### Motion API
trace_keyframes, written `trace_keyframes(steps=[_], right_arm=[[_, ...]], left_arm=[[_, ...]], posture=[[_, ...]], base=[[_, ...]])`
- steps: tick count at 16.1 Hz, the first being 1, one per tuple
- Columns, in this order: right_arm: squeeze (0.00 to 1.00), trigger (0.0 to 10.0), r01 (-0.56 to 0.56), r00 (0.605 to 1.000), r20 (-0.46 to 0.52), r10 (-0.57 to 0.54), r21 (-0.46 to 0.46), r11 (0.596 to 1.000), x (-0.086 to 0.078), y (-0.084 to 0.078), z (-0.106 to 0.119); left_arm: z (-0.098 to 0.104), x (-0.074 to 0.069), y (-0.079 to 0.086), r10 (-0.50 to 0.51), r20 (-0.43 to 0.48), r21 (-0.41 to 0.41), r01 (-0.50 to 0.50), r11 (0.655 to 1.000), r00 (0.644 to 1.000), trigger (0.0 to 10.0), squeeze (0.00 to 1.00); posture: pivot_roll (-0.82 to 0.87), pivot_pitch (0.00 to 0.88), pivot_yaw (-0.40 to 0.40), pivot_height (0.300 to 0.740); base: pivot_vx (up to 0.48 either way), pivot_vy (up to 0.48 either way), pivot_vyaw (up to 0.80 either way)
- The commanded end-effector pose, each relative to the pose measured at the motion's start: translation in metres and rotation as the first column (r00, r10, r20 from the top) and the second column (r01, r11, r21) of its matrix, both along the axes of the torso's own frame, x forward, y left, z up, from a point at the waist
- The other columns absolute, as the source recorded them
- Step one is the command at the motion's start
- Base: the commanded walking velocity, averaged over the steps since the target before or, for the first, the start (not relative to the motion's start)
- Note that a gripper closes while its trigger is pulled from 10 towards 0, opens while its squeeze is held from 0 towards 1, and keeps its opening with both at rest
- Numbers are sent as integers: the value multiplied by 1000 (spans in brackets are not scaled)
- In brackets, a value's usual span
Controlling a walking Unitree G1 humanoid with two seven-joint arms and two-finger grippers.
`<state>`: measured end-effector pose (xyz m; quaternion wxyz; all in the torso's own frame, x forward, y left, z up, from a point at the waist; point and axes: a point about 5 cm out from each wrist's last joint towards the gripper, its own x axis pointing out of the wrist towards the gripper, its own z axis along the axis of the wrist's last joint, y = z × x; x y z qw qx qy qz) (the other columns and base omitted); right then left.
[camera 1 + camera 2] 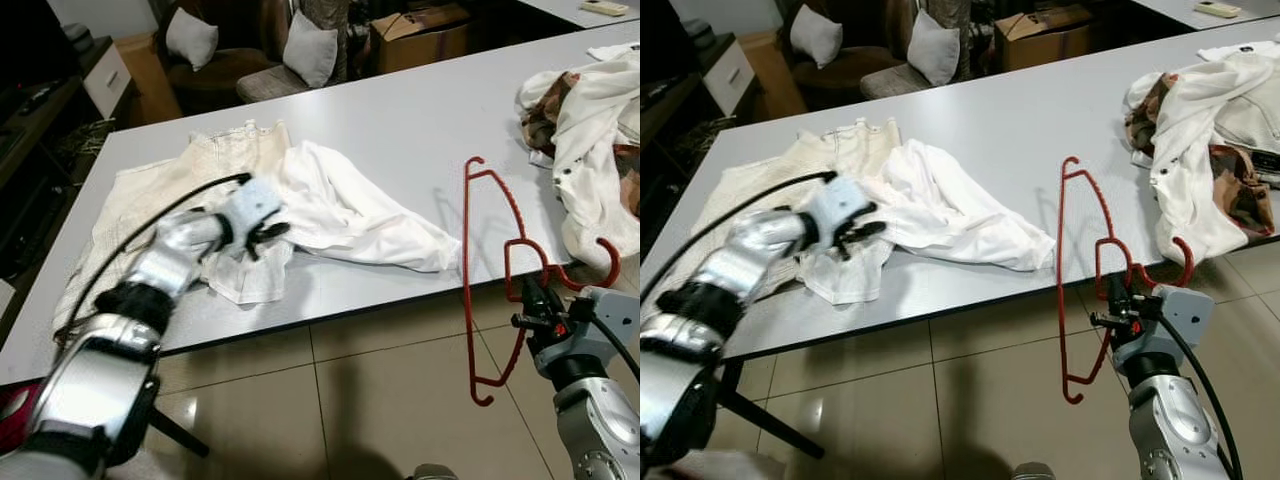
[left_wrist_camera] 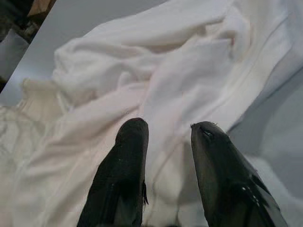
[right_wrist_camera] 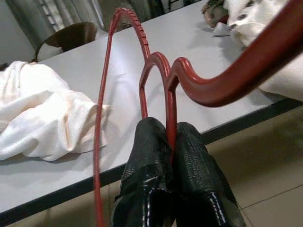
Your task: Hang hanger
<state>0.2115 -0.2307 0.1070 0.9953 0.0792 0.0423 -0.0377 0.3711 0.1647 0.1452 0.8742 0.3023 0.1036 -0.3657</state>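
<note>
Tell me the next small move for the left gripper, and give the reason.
Probably lower the left gripper and close on the white shirt. Its fingers are open just above the cloth, holding nothing, while the right gripper already clamps the red hanger beside the table.

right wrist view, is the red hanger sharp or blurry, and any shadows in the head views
Right wrist view: the red plastic hanger is sharp near the right hand, while its hook nearest the lens looks soft. Left eye view: crisp except for the motion-blurred left gripper, and the hanger throws a faint shadow on the grey table; the tiled floor shows soft glare.
</note>
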Motion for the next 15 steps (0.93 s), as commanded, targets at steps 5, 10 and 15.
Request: trace_keyframes(steps=[5,10,15], right_arm=[[0,10000,-24,999,-35,25,25,999,7,2,-4],[0,10000,-41,998,-40,42,23,999,9,1,-4],[0,10000,-59,997,-42,59,20,998,12,1,-2]], left_arm=[[-8,-11,18,60,-32,-41,-62,997,998,10000,0],[-19,-18,31,144,-22,22,-143,989,989,10000,0],[-19,-16,34,241,18,-32,-240,970,970,7922,0]], posture=[[-247,0,156,740],[-243,0,134,740],[-241,0,117,740]], base=[[0,0,0],[0,0,0],[0,0,0]])
